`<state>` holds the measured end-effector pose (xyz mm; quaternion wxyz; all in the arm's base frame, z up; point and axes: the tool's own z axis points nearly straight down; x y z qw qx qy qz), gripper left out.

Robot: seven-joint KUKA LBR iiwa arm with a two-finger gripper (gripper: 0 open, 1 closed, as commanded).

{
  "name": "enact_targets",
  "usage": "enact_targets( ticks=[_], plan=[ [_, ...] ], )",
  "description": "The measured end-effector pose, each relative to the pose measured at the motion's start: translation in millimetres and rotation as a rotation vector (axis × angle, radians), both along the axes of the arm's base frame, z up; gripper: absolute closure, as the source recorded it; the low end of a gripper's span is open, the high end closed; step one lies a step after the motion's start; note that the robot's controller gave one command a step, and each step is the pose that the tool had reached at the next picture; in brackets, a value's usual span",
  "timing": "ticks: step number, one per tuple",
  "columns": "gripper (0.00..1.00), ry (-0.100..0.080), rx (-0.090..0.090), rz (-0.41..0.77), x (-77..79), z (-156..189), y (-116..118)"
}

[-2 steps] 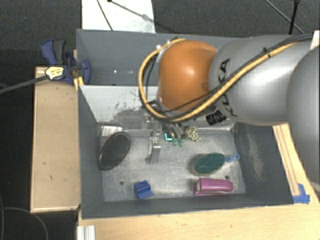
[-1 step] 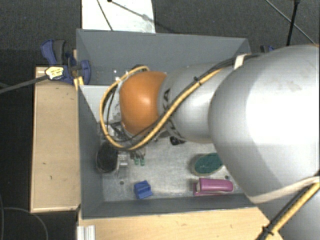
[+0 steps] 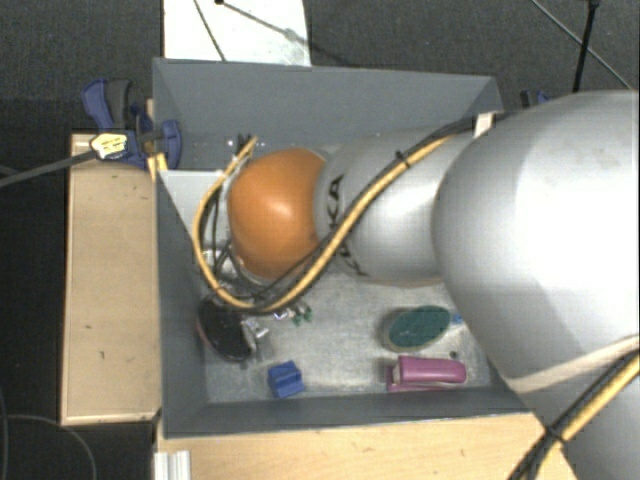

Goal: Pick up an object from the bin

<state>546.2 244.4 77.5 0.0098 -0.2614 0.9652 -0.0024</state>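
Observation:
My gripper (image 3: 263, 321) hangs low in the bin's left part, mostly hidden under the arm's orange cover, with only small metal pieces of it showing. Right beside it on the left lies a black round thing (image 3: 222, 332), touching or nearly touching it; I cannot tell whether it is held. A small blue block (image 3: 286, 379) lies just in front of the gripper, near the bin's front wall and apart from it.
A teal oval thing (image 3: 418, 326) and a magenta, bottle-like thing (image 3: 428, 371) lie at the front right of the bin floor. The thick silver arm spans the bin from the right and hides its back and middle.

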Motion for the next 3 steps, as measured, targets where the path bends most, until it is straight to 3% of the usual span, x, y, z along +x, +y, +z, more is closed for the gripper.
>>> enact_targets(
  ticks=[1, 2, 3],
  plan=[
    [1.00, 0.001, 0.000, -0.007, -0.1, 0.7, -0.7],
    [1.00, 0.012, 0.004, -0.021, -14.3, 101.4, 4.8],
    [1.00, 0.013, 0.003, -0.002, -25.9, 154.6, 6.9]
  ],
)
